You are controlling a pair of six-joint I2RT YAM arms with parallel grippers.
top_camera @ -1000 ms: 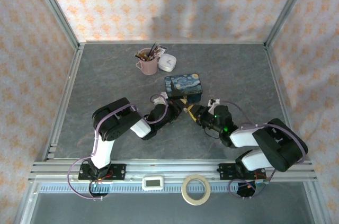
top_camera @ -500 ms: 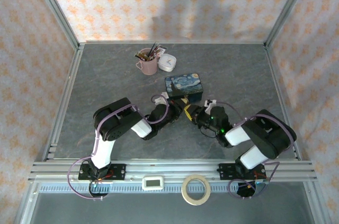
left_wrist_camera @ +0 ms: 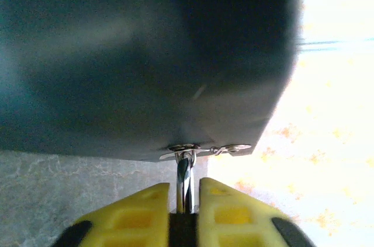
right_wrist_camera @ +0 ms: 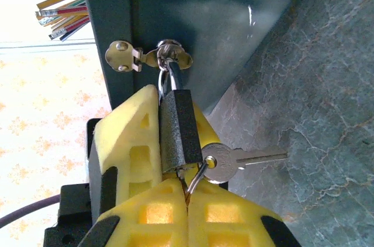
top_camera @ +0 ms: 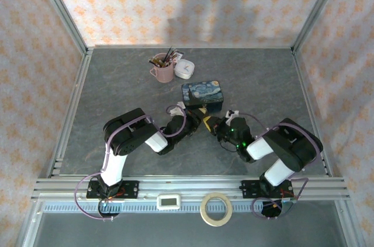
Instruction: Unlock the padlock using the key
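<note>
Padlock [right_wrist_camera: 178, 130]: dark body, its shackle hooking through the hasp [right_wrist_camera: 146, 57] on the front wall of the Starry Night tin [top_camera: 201, 96].

Key bunch [right_wrist_camera: 234, 162]: sitting at the padlock's end away from the tin, one blade sticking out sideways.

Your right gripper [right_wrist_camera: 187, 197] is clenching the key bunch there.

Your left gripper [left_wrist_camera: 186, 191] is flanking the shackle just beside the tin. You cannot tell whether it is squeezing.

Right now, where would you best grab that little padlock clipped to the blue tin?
Take the padlock by its dark body, pinching across its flat sides and coming in from the side away from the tin. The thin shackle is threaded through the hasp right against the tin's wall, so only the body sticks out free.
</note>
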